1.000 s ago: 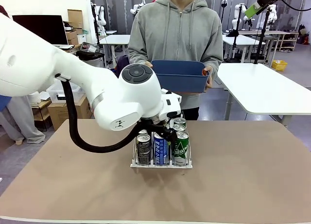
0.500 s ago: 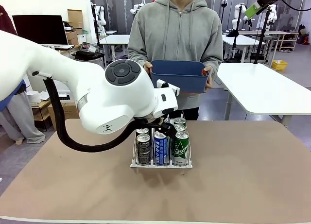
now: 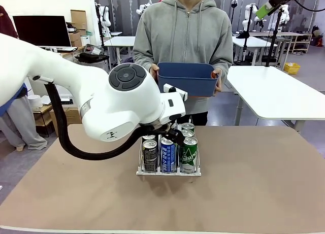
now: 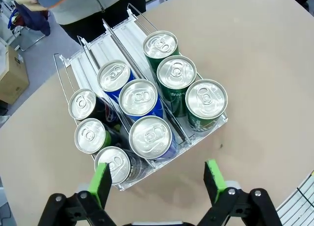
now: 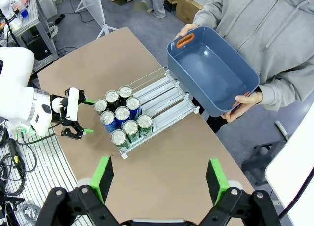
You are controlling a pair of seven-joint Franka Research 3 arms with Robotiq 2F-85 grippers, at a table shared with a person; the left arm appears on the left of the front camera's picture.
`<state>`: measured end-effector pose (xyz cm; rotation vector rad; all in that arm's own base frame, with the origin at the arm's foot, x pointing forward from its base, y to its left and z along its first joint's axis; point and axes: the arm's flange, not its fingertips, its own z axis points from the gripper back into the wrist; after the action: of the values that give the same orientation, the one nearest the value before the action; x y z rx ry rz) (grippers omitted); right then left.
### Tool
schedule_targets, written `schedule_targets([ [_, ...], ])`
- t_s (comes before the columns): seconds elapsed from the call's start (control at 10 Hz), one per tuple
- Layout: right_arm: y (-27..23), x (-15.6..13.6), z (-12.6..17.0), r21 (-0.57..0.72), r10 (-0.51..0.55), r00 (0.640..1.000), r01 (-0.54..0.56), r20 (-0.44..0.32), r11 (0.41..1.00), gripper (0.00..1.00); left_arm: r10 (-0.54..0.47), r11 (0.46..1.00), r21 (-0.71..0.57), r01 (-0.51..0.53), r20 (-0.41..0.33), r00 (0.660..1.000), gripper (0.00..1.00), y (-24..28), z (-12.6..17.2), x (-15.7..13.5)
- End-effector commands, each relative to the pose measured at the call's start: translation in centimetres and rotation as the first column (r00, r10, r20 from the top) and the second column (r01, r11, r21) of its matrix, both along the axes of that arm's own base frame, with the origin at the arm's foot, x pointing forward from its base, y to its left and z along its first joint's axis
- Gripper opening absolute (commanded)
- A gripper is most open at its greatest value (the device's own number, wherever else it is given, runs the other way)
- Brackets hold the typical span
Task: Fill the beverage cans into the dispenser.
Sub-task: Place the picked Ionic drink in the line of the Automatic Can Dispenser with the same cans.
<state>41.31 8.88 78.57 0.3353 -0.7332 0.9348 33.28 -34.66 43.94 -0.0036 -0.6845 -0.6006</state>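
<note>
With nine beverage cans (image 4: 147, 96) standing in the dispenser (image 4: 93, 44), three per lane and all packed against its near end, looks close to finished: black cans in one outer lane, blue-and-white in the middle, green in the other outer lane. Behind the cans, bare white lane floor toward the person, so room for more, though the dark blue tub (image 5: 211, 74) held beyond the dispenser's far end shows empty, with no loose cans lying around the dispenser on the tabletop (image 3: 254, 193). Left hand (image 4: 159, 179) hovering just above and in front of the dispenser's near end, pointing down at the front row, green pads spread wide, gripping nothing. Right hand (image 5: 159, 179) raised high off to the right of the dispenser, looking down on it, likewise wide open and empty.
</note>
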Motion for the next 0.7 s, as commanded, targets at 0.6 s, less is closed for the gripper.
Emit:
schedule_targets([
  [0.6, -0.03, -0.24, -0.14, -0.004, 0.007, 1.0, -0.007, -0.002, 1.0, 1.0, 0.004, 1.0, 0.008, -0.004, -0.001, 1.0, 1.0, -0.06, 0.17, 0.29],
])
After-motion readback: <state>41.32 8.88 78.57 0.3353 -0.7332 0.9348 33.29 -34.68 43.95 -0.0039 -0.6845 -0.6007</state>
